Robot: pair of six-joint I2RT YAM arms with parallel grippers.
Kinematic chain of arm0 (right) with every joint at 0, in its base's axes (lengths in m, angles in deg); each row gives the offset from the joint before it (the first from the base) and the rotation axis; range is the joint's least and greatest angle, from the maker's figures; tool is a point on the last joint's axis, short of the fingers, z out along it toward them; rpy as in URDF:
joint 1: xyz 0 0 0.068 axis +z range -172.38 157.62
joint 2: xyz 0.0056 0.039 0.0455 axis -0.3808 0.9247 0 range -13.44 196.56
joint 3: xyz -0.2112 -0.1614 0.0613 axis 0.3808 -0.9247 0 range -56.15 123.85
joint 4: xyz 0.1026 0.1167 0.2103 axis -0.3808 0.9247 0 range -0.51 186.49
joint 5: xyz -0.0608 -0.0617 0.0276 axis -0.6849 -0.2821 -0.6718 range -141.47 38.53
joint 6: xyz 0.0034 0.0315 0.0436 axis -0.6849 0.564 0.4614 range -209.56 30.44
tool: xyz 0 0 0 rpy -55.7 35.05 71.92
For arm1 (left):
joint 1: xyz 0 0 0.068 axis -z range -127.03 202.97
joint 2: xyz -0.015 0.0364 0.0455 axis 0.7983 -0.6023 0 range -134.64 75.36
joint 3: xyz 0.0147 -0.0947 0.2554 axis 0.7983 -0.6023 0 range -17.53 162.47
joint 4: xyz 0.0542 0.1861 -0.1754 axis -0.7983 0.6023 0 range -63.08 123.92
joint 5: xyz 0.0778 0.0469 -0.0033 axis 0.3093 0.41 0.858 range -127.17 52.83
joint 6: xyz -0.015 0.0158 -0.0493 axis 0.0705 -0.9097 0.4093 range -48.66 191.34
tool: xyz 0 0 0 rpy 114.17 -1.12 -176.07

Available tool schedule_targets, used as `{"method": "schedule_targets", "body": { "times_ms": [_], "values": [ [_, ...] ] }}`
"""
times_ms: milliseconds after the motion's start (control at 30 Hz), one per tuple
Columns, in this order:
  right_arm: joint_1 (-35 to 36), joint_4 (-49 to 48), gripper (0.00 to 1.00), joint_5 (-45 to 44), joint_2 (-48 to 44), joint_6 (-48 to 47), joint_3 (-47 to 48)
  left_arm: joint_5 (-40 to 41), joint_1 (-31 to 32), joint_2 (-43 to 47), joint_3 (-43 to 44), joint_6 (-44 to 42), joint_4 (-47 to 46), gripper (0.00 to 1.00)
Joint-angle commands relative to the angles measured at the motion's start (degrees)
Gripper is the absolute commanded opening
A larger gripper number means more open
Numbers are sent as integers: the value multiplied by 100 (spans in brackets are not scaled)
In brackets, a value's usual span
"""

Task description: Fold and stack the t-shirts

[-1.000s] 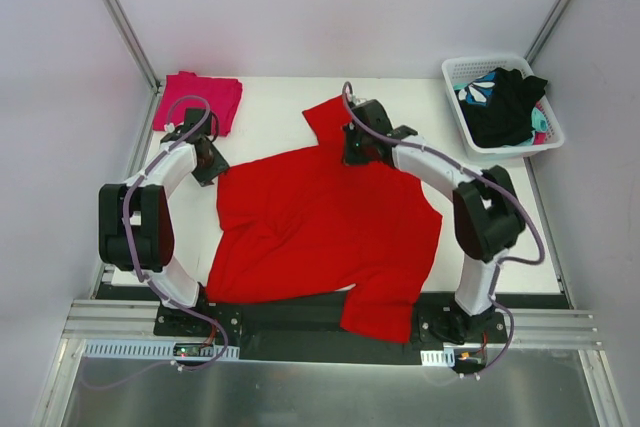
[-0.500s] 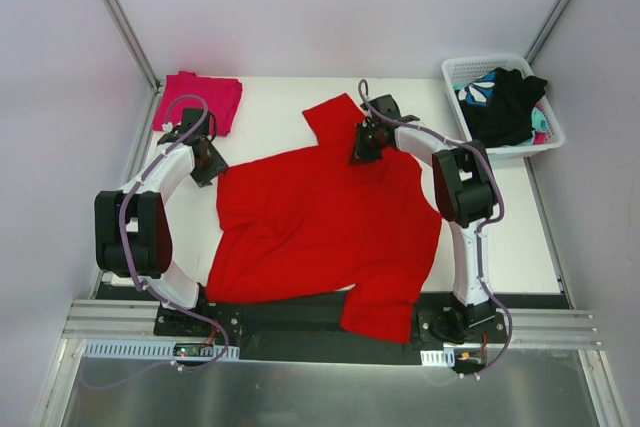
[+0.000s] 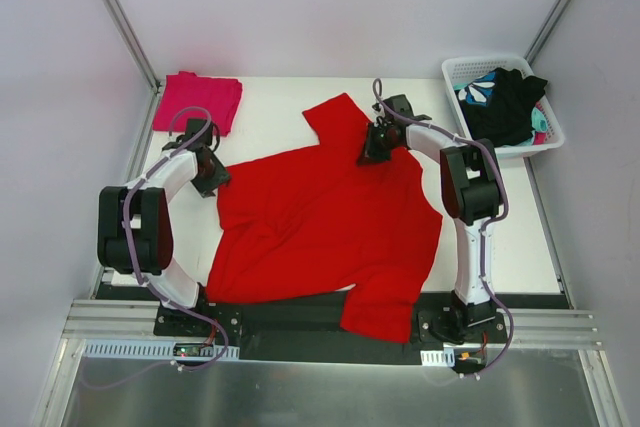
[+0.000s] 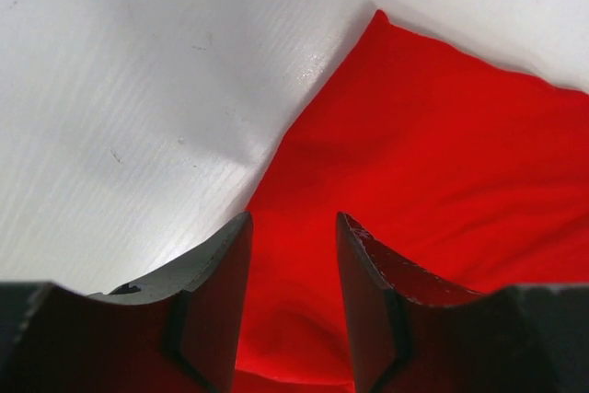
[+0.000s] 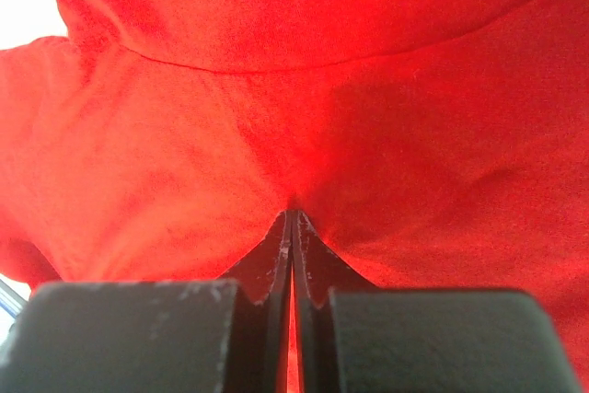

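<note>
The large red t-shirt (image 3: 320,217) lies spread over the middle of the white table (image 3: 275,117), one sleeve hanging over the near edge. My right gripper (image 3: 373,150) is at the shirt's far right part. In the right wrist view it (image 5: 293,213) is shut on nothing, its tips against the red cloth (image 5: 304,89), with creases running out from the tips. My left gripper (image 3: 213,177) sits at the shirt's left corner. Its fingers (image 4: 221,273) stand apart with red cloth (image 4: 433,163) lying between and beyond them. The magenta-pink t-shirt (image 3: 198,100) lies folded at the far left.
A white basket (image 3: 450,71) at the far right holds a black garment (image 3: 508,107) and a teal-and-white patterned one (image 3: 478,88). Metal frame posts rise at both far corners. The arm bases and a rail run along the near edge.
My right gripper has moved a little to the right and down onto the shirt. My left gripper has shifted slightly nearer, onto the shirt's left corner.
</note>
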Motion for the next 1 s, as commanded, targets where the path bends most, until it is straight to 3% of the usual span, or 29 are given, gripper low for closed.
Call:
{"method": "schedule_targets", "body": {
  "times_ms": [0, 400, 467, 533, 633, 967],
  "values": [
    [-48, 114, 1, 81, -266, -100, -102, 110, 4, -146, -215, 120, -314, 41],
    [-101, 97, 1, 160, -222, -127, -75, 48, 4, -533, -383, 234, -771, 39],
    [-101, 106, 1, 143, -222, -144, -84, 57, 48, -534, -304, 260, -789, 29],
    [-110, 97, 1, 143, -213, -126, -67, 136, 196, -525, -225, 287, -781, 11],
    [-119, 97, 1, 125, -187, -118, -49, 303, 573, -542, 91, 330, -676, 0],
    [-145, 105, 1, 187, -169, -135, -49, 1242, 2234, -1990, 2523, 331, 642, 0]
  ]
}}
